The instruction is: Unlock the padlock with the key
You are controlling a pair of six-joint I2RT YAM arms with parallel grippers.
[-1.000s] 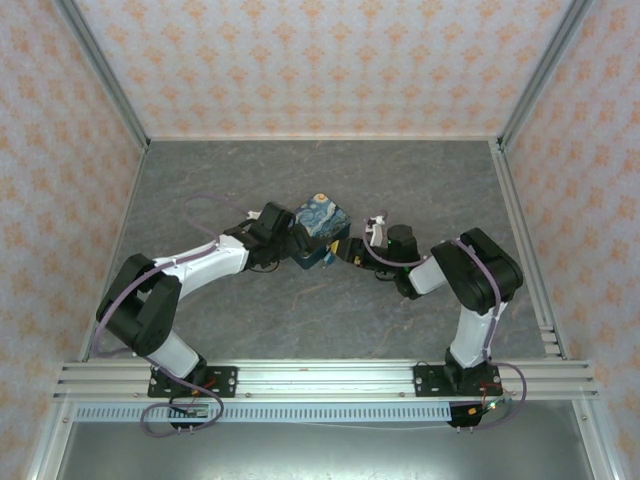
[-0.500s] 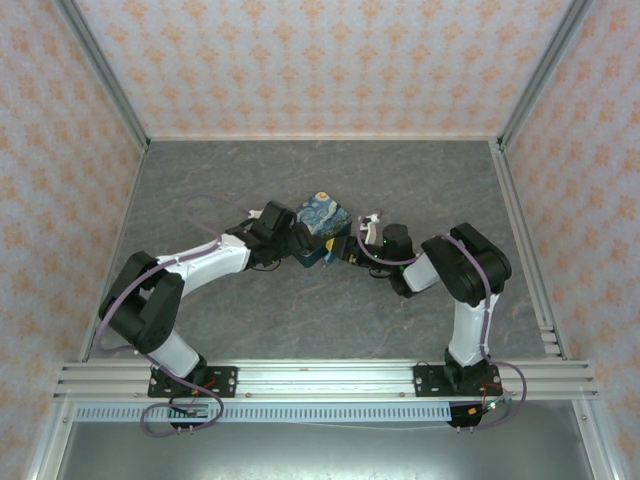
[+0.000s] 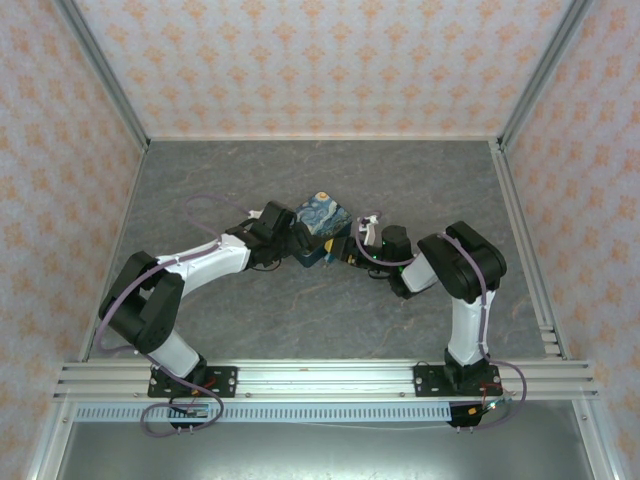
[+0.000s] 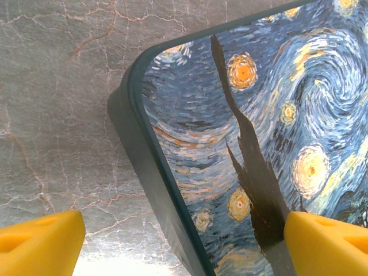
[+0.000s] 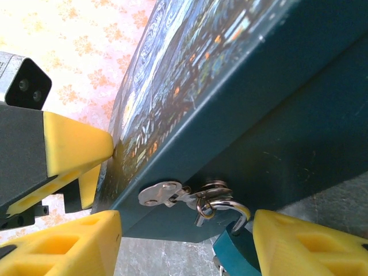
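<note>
The right gripper (image 5: 187,236) has edged left in the top view, nearer the starry box (image 5: 276,103). Spread, it flanks the padlock (image 5: 234,253), which hangs low-centre from the box's hasp (image 5: 164,194), shackle up, long axis near vertical. The left gripper (image 4: 184,241), spread, straddles a box corner.

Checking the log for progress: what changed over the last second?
The right tool moved left, up to the box face where the padlock hangs, its elbow swinging in. Nothing was grasped or released. The left tool and box stayed put.
</note>
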